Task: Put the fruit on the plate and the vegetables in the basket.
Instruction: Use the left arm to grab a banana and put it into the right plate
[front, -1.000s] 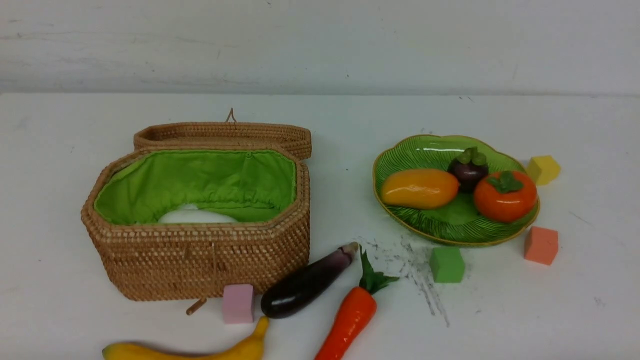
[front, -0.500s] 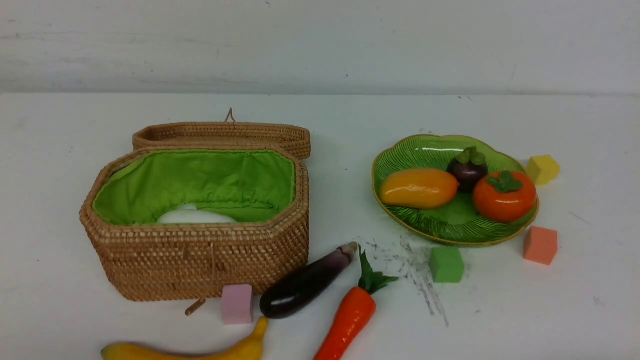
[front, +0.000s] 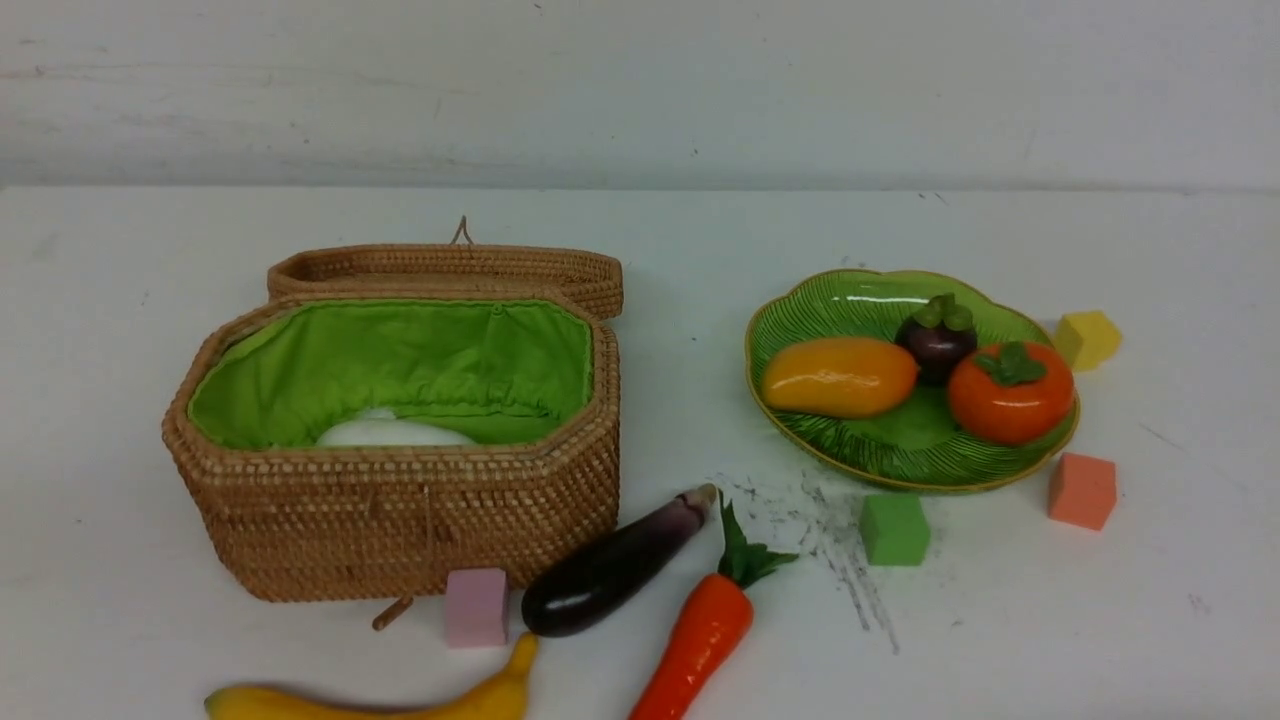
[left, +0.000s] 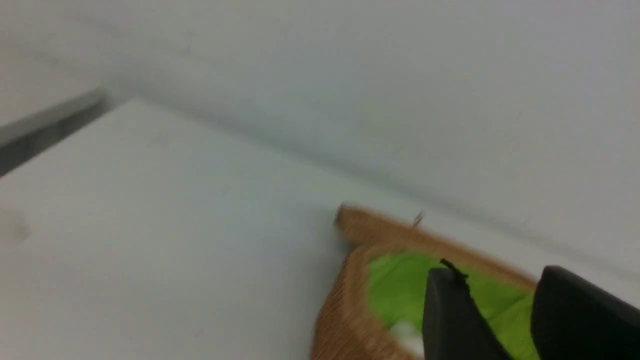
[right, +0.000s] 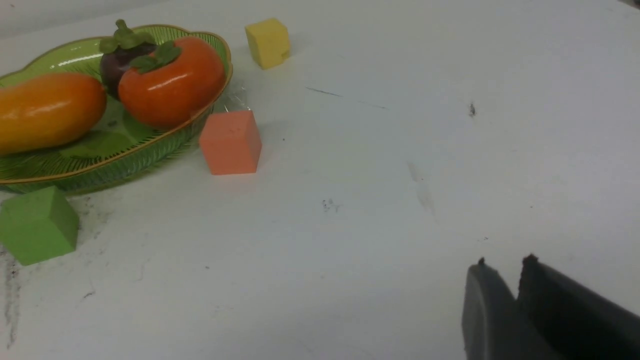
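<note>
fruits (front: 838, 377) four, vegetables (front: 610, 578) three, cubes (front: 893, 528) four

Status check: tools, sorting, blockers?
Left tool open, right tool slightly open, both empty. Long yellow toy banana, dark-purple eggplant, orange carrot unsorted on table. Pink foam cube close beside eggplant.

Our left gripper (left: 502, 280) hangs with fingers parted, holding nothing; our right gripper (right: 505, 262) shows fingers nearly together.

cut by your front view's bottom edge: long yellow banana (front: 300, 703), orange green-topped carrot (front: 700, 640) | mostly hidden behind front wall of tan wicker basket (front: 400, 520): white oval vegetable (front: 390, 433) | left wrist view: blurred
</note>
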